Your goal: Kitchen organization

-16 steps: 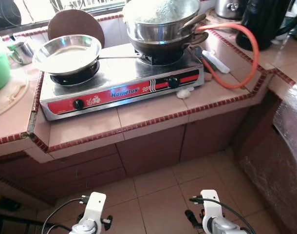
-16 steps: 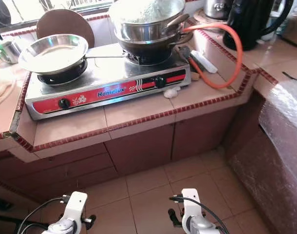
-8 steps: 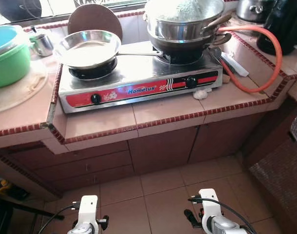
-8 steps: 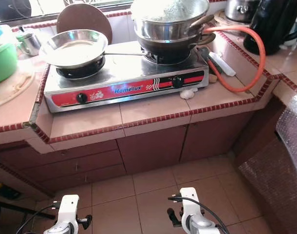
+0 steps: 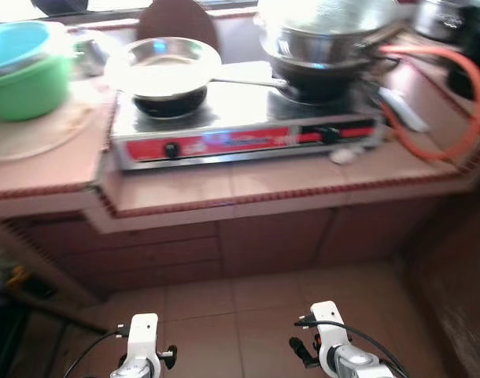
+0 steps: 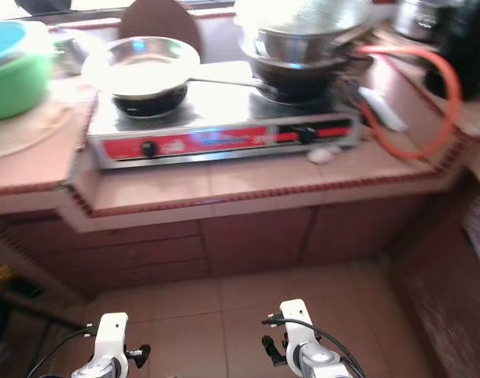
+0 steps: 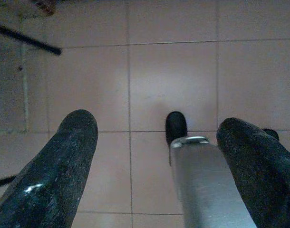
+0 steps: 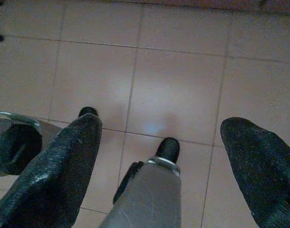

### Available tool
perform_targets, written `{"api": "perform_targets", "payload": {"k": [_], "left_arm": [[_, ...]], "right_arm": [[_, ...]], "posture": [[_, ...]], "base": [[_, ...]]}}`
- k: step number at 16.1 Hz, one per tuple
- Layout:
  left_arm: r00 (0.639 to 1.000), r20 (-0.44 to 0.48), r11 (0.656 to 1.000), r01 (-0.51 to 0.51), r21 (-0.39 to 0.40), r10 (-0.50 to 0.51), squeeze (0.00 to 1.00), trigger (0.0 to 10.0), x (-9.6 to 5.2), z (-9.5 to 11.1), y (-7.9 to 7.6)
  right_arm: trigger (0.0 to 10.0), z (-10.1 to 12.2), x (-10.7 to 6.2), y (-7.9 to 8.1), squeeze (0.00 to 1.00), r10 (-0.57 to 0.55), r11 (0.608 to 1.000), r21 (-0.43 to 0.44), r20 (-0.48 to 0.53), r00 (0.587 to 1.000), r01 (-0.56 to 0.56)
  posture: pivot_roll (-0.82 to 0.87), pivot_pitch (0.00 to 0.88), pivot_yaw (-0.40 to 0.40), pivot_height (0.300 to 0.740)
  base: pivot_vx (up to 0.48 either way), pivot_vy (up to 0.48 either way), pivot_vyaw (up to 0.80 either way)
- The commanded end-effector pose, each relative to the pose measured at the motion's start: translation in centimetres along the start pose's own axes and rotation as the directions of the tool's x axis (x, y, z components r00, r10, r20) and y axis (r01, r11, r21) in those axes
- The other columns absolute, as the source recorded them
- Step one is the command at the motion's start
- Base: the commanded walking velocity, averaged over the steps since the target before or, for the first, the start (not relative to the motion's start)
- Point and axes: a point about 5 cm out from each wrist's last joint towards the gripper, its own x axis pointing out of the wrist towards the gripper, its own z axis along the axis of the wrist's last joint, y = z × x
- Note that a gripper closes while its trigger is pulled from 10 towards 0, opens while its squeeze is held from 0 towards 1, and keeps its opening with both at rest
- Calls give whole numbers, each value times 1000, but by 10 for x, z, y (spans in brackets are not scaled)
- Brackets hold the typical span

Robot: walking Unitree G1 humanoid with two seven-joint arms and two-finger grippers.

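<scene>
A steel two-burner stove with a red front stands on the tiled counter. A shallow steel pan sits on its left burner, and stacked pots sit on the right one. A green bowl with a blue one inside rests on a round pale board at the left. Both arms hang low over the floor, left arm and right arm. My left gripper is open over bare tiles. My right gripper is open too, holding nothing.
An orange gas hose loops over the counter right of the stove, with a small white lump near its front corner. Brown cabinet fronts run below the counter. Dark clutter lies on the floor at the lower left.
The whole picture has shifted right and is blurred, so the camera has swung left; more of the green bowl and left counter shows. Both arms hang as before.
</scene>
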Motion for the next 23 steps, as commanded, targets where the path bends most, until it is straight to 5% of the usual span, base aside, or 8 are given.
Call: {"api": "perform_targets", "payload": {"k": [1,13,18,23], "left_arm": [[1000,-21,1000,-4,21,4,0,10000,-1,-5,2],[999,-36,1000,0,31,1,0,10000,-1,-8,2],[1000,-29,999,1,49,1,0,10000,-1,-8,0],[1000,-28,1000,-9,-27,8,0,10000,-1,-13,-5]], "right_arm": [[10000,-5,0,1,0,5,1000,7,-12,1000,-5],[10000,-7,0,2,0,9,1000,12,-27,1000,-9],[10000,-8,-1,1,0,22,999,-46,-43,999,-24],[10000,-5,-1,0,0,60,989,-129,-62,996,-68]], "posture": [[-183,96,59,740],[-186,104,63,740],[-167,92,22,740],[-134,82,-26,740]], "base": [[0,0,788],[0,0,120],[0,0,0],[0,0,0]]}}
